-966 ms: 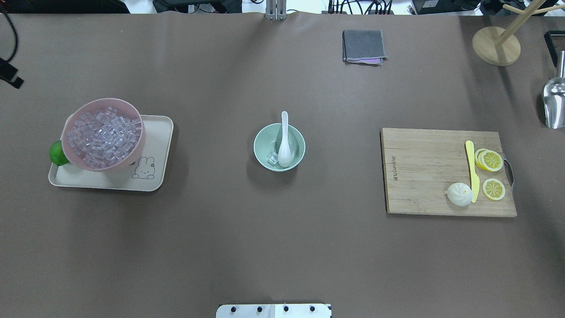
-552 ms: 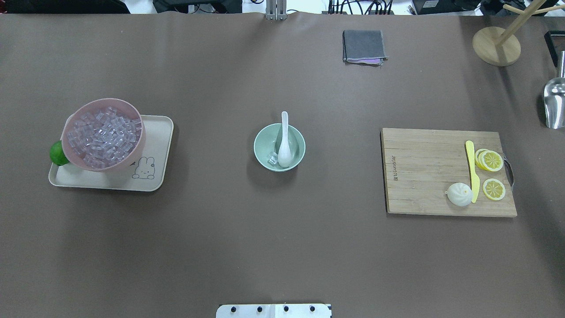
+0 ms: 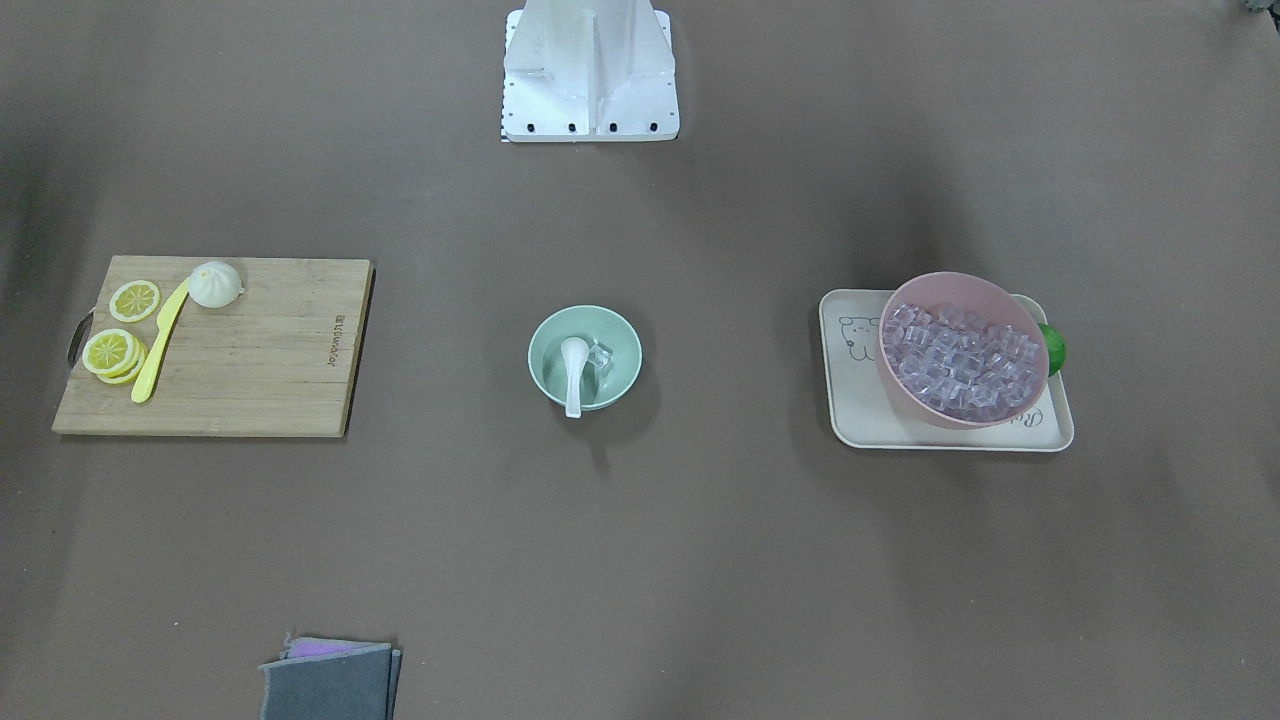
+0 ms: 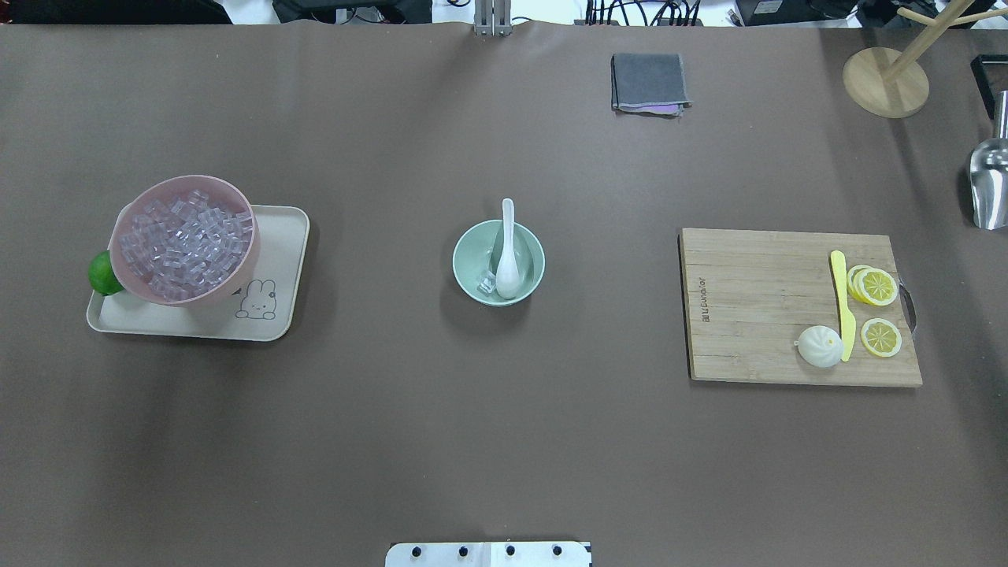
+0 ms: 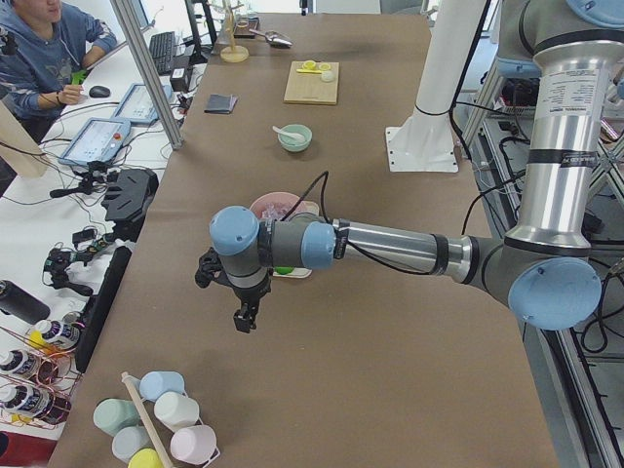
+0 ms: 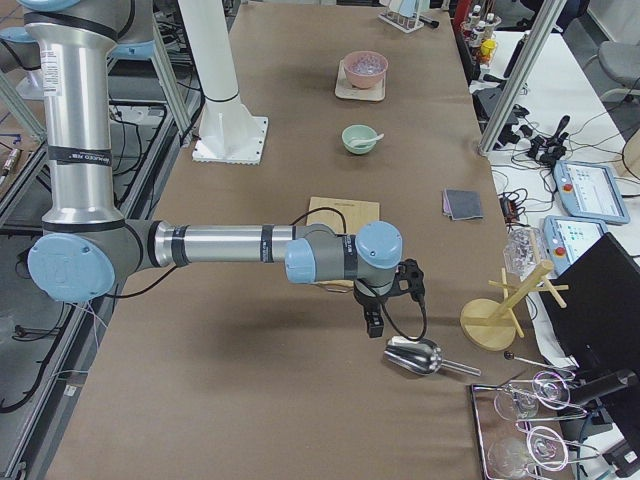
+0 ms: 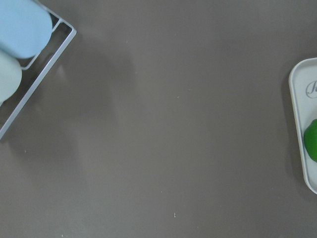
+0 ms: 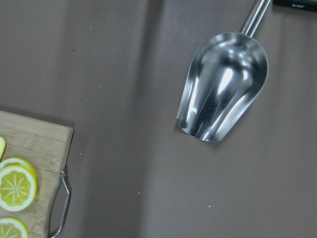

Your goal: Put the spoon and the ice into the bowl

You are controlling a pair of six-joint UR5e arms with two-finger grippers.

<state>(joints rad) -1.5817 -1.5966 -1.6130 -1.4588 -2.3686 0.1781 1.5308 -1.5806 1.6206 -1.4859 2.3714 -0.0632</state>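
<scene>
The mint-green bowl (image 4: 471, 253) stands at the table's middle, also in the front-facing view (image 3: 622, 345). The white spoon (image 4: 508, 250) lies in it, scoop down inside and handle leaning over the far rim. One clear ice cube (image 4: 486, 282) lies in the bowl beside the scoop. Several more ice cubes (image 4: 185, 240) fill the pink bowl (image 4: 239, 285) on the left. My left gripper (image 5: 244, 317) hangs over the table's left side and my right gripper (image 6: 372, 322) over its right side. Each shows only in a side view, so I cannot tell whether it is open or shut.
The pink bowl sits on a cream tray (image 4: 268, 315) with a green lime (image 4: 101, 273). A cutting board (image 4: 756, 307) holds lemon slices (image 4: 874, 286), a yellow knife (image 4: 843, 303) and a bun (image 4: 820, 346). A grey cloth (image 4: 649, 82), metal scoop (image 8: 223, 87) and wooden stand (image 4: 885, 82) lie at the right.
A dark part of the left arm at the overhead view's left edge has moved out of that view. The bowl, spoon and ice have not moved.
</scene>
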